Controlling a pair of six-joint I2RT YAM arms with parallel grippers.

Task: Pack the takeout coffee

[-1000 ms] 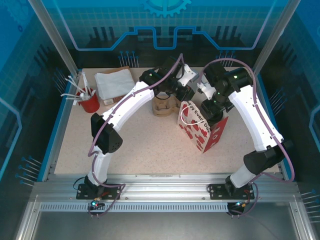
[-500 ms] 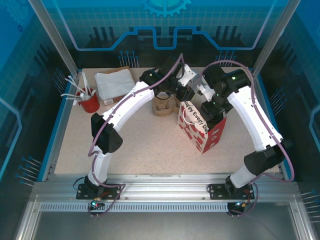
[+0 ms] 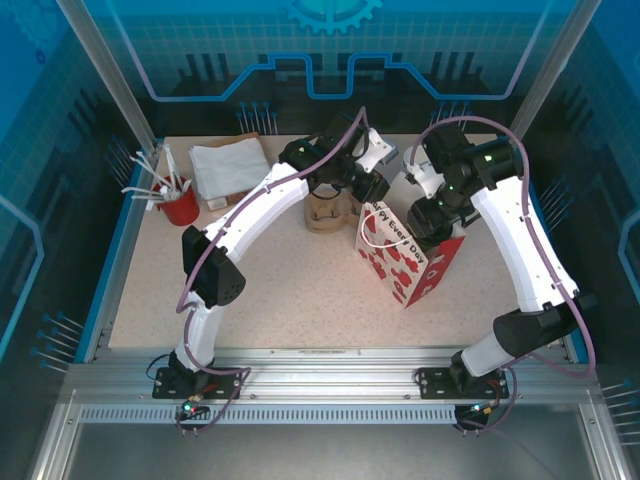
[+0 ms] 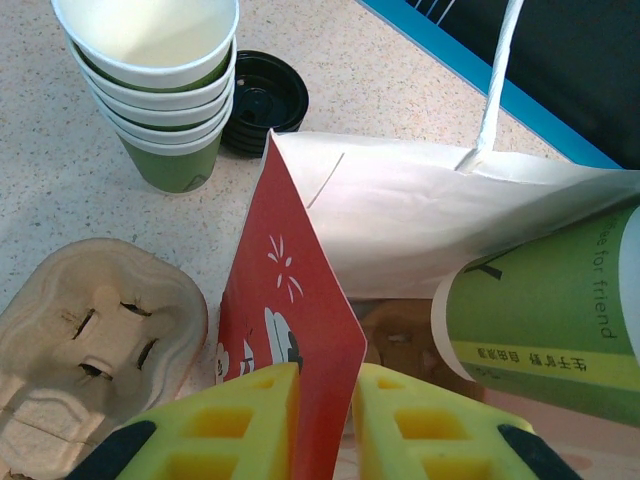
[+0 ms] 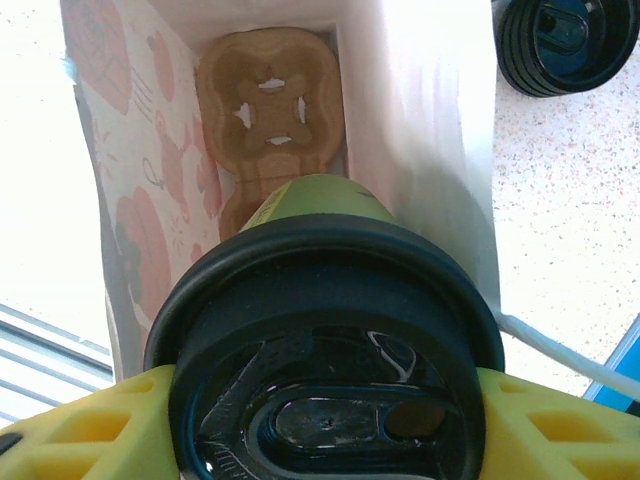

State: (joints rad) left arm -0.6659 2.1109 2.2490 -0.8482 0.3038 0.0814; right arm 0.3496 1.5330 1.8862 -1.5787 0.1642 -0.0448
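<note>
While the top view sets the right claw (image 3: 433, 218) over the open mouth of the red-and-white paper bag (image 3: 408, 262), the left claw (image 3: 367, 192) sits at the bag's 10 o'clock corner, on its rim. The cup is too hidden there to make out.

From the left wrist, the left claw is pinched on the bag's red side wall. The takeout coffee (image 4: 545, 320) enters at 3 o'clock, tilted, its base inside the mouth and pointing toward 9 o'clock. A stack of empty cups (image 4: 160, 90) and a stack of black lids (image 4: 265, 100) stand on the tabletop (image 4: 60, 200) at 11 o'clock. A pulp carrier (image 4: 90, 340) lies at 8 o'clock.

From the right wrist, the right claw is clamped on the coffee at its black lid. The cup's long axis runs away from the camera toward 12 o'clock, down into the bag, where a second carrier (image 5: 270, 110) lies on the floor. The cup's base hangs over that carrier's nearer end. As I judge it, the right arm must stand the cup upright and lower it along that line into a socket.
</note>
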